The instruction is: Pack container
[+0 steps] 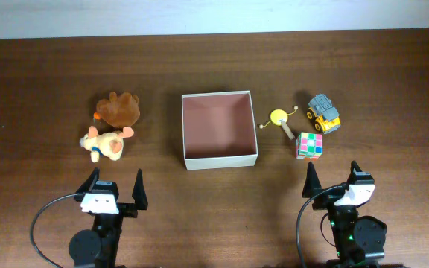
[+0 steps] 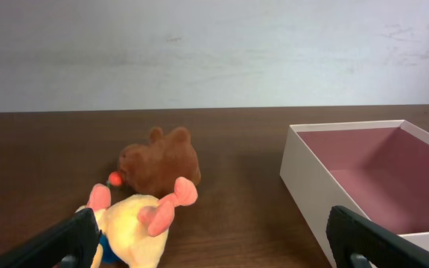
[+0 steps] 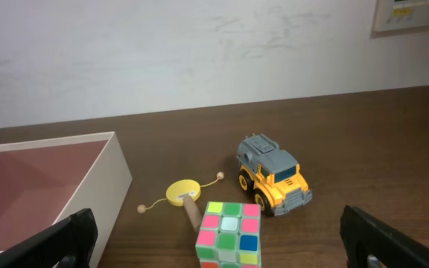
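**Desk:** Where is the container (image 1: 220, 160) in relation to the two arms?

**Photographer:** It sits at the middle of the dark wooden surface (image 1: 393, 74), open side up, with white walls and a pinkish-brown floor. It lies farther out than both arms: far and to the right of the left fingers (image 1: 138, 192), far and to the left of the right fingers (image 1: 310, 182). Neither pair touches it.

**Desk:** What are the fingers doing?

**Photographer:** Both pairs are spread wide and hold nothing.

**Desk:** What else is around it?

**Photographer:** To the left are a brown plush toy (image 1: 118, 109) and, nearer, a cream plush toy (image 1: 104, 143) with pink ears. To the right are a yellow disc on a wooden stick (image 1: 279, 119), a puzzle cube (image 1: 310, 145) and a grey-and-yellow toy truck (image 1: 323, 113).

**Desk:** Is there any readable writing?

**Photographer:** Only a wall plate (image 3: 412, 15) in the right wrist view, and its print is too small to read.
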Robot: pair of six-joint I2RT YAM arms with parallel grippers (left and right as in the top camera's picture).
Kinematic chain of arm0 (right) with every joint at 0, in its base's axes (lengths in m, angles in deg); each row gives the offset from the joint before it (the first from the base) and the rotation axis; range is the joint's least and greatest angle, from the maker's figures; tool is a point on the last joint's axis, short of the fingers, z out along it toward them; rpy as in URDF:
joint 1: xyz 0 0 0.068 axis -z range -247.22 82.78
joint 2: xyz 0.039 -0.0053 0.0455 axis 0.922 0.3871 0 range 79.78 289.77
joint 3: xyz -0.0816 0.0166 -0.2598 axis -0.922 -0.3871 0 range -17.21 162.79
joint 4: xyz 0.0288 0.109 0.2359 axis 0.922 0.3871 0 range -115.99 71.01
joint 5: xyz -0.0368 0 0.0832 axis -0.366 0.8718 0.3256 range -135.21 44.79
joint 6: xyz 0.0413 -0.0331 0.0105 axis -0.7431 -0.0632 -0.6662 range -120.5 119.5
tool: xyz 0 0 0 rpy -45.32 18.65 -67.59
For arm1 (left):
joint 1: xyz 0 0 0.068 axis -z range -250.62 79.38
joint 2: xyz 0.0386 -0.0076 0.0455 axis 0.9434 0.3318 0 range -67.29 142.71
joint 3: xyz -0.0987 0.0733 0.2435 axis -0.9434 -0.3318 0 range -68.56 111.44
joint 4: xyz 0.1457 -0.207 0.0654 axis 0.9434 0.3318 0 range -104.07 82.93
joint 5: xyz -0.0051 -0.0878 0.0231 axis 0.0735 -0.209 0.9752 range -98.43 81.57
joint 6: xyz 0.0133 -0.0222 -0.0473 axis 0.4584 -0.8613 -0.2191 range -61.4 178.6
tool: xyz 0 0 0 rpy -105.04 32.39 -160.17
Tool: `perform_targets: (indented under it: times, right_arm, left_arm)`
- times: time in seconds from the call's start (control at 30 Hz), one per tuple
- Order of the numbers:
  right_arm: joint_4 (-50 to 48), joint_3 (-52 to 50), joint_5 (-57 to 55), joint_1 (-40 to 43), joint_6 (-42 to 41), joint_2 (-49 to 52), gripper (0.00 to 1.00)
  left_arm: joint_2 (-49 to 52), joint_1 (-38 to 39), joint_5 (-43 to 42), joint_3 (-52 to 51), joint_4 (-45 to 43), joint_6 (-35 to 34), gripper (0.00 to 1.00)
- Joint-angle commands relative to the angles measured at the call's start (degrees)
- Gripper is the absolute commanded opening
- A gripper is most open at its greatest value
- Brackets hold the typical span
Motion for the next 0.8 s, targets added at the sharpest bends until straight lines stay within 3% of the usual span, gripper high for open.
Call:
perform_targets:
  times: [0.0,0.17,0.33,0.77]
  right_arm:
    - [0.07,-0.37,2.75,-0.31,0.42,-0.39,0.99]
    - [-1.53,0.94,7.78,-0.31,0.63,-0.13,0.99]
    - [6.05,12.15,9.38,-0.31,0.66,6.73,0.99]
    - [49.33,77.37,13.46,-0.31,4.04,61.55,0.99]
  left_arm:
    - [-0.55,-0.35,-0.61,-0.37,0.02,0.50,0.99]
    - [-0.55,-0.35,-0.61,-0.37,0.02,0.50,0.99]
    - [-0.55,-0.35,-0.61,-0.37,0.02,0.50,0.99]
    - [-0.55,-0.35,-0.61,-0.37,0.02,0.50,0.99]
